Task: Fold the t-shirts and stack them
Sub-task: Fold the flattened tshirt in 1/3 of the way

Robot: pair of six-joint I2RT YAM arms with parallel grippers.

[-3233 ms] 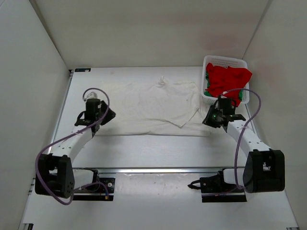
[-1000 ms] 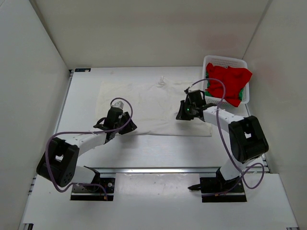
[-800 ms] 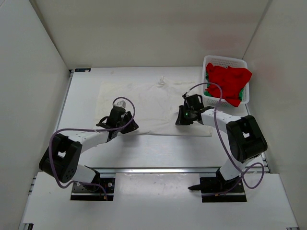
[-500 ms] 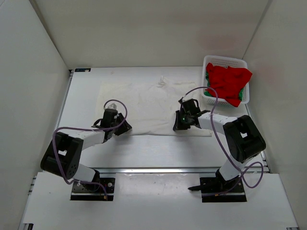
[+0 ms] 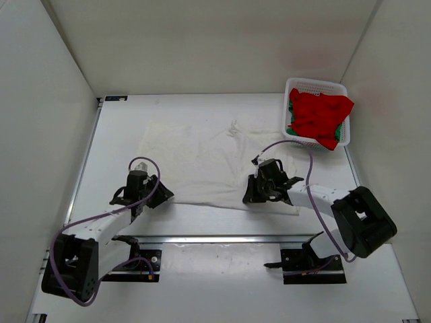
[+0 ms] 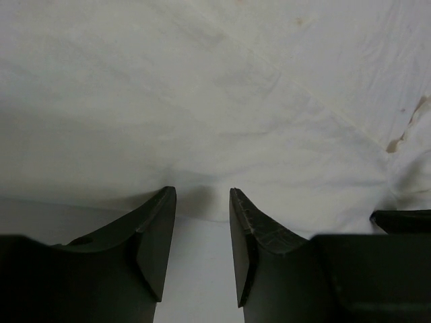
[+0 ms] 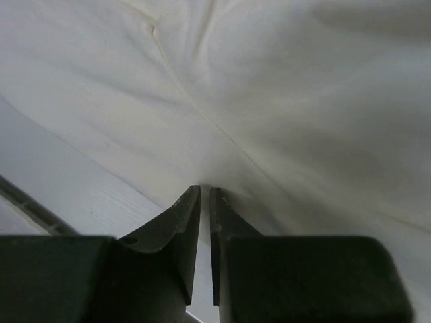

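The off-white t-shirt (image 5: 209, 158) lies spread flat on the table, its near hem close to the front. My left gripper (image 5: 160, 195) is at the hem's left corner; in the left wrist view (image 6: 202, 196) its jaws stand apart with bare table between them, the tips just at the cloth (image 6: 202, 101). My right gripper (image 5: 249, 194) is at the near hem further right; in the right wrist view (image 7: 205, 191) its jaws are pressed almost together on the cloth's edge (image 7: 269, 101). The red t-shirt (image 5: 320, 111) lies heaped in the basket over the green one (image 5: 291, 128).
The white perforated basket (image 5: 316, 83) stands at the back right corner of the table. White walls close in the left, back and right. A metal rail (image 5: 215, 239) runs along the near edge by the arm bases.
Both grippers came down to the shirt's near hem and moved back toward the front edge. The off-white shirt slid nearer with them and lies flatter. The basket has not moved.
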